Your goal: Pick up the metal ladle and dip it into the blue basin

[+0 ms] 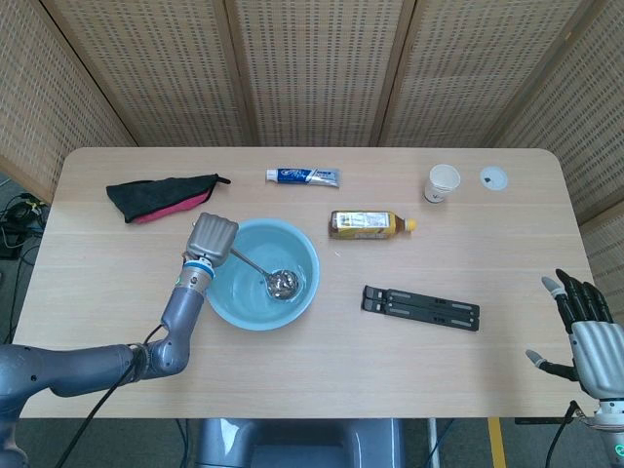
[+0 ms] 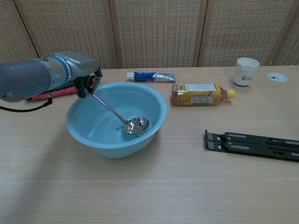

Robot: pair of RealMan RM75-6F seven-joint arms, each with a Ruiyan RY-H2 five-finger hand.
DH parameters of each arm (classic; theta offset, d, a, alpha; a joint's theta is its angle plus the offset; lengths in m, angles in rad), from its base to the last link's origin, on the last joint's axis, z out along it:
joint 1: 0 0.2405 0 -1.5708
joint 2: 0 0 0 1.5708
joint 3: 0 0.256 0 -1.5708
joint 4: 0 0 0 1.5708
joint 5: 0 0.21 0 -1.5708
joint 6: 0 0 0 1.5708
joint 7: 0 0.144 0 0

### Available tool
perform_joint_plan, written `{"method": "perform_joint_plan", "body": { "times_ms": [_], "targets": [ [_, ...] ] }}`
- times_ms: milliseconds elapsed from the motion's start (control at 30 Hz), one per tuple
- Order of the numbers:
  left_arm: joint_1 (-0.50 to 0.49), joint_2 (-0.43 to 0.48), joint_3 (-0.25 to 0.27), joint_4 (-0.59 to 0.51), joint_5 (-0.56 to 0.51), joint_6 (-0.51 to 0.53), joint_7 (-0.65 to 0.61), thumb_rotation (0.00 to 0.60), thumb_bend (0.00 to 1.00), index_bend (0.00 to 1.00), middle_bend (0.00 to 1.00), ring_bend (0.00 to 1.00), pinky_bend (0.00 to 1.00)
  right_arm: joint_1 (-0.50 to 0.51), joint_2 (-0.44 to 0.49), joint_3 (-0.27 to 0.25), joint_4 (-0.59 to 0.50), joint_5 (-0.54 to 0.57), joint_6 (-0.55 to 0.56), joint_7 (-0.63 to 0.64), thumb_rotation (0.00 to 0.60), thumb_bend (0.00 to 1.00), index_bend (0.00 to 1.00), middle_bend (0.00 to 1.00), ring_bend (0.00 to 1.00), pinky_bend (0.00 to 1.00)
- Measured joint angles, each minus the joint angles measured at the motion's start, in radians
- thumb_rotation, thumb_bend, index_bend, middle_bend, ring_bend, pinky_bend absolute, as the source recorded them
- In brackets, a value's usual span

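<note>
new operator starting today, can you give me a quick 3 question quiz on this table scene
1. True or false: the metal ladle has its bowl inside the blue basin.
2. Which hand holds the ladle's handle? A) left hand B) right hand C) neither
3. Fill in: the bottle lying on its side sits between the basin and the paper ____.

Key:
1. True; the bowl sits low in the basin by its right-hand wall.
2. A; the right hand is apart at the table's edge, fingers spread, holding nothing.
3. cup
</note>
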State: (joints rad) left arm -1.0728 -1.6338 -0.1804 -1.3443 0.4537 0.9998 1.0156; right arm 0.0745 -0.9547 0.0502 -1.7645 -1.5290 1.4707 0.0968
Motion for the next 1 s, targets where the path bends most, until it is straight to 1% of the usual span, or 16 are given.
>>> {"method": "perform_joint_plan", "body": {
  "times_ms": [333,600,800,1000],
  "targets": [
    [-0.017,-0.02,0.013,0.02,-0.015,0.014,0.028,0.6,0.8,0.9,0.98,0.96,1.0,0.002,0.006,0.003,0.007,0.004,-0.004,0.016,0.6,0.0,0.0,0.0,0.0,0.0],
    [-0.015,-0.017,0.006,0.014,-0.008,0.016,0.005,0.6,0.8,0.91,0.98,0.96,1.0,0.003,0.006,0.004,0.009,0.007,-0.006,0.019,0.6,0.0,0.0,0.0,0.0,0.0],
    [-0.006,0.009,-0.003,-0.016,0.004,0.01,-0.028,0.6,0.8,0.92,0.98,0.96,1.0,0.004,0.005,0.004,0.011,0.007,-0.009,0.017,0.6,0.0,0.0,0.0,0.0,0.0],
    [-0.001,0.059,-0.017,-0.081,0.01,0.01,-0.051,0.6,0.8,0.92,0.98,0.96,1.0,0.004,0.002,0.003,0.008,0.006,-0.01,0.007,0.6,0.0,0.0,0.0,0.0,0.0]
  ]
}}
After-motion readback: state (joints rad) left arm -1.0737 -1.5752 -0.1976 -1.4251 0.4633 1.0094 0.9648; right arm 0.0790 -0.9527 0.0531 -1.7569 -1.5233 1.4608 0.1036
